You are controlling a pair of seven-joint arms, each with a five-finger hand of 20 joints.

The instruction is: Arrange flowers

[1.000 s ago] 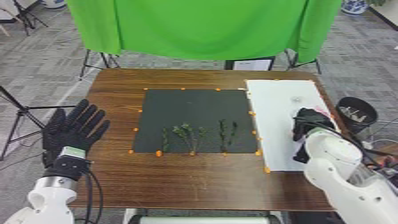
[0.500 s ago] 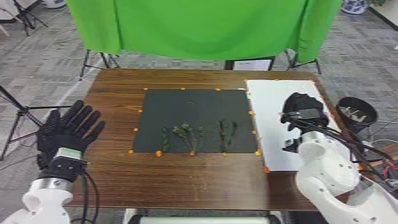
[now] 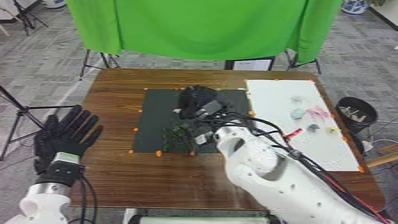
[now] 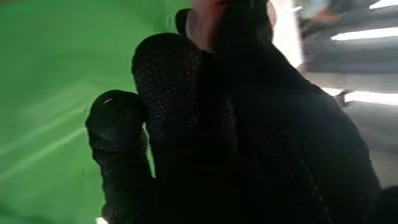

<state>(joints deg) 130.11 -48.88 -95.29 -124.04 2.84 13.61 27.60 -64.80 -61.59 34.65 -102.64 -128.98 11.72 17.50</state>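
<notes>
My right hand is above the dark mat, its fingers closed around a pale pink flower. In the right wrist view, pink petals sit between the fingertips of the same hand. Green stems lie on the lower part of the mat, partly covered by my right hand and wrist. Pink, pale blue and dark blue-grey blooms rest on the white sheet, with a small yellowish one. My left hand is open, fingers spread, at the table's left edge.
Small orange markers line the mat and sheet. A black bin stands beyond the table's right edge. Behind the brown table hangs a green cloth. My right forearm crosses the table's lower right.
My right hand has gone from the white sheet leftward onto the dark mat, uncovering the blooms on the sheet. My left hand has shifted slightly down.
</notes>
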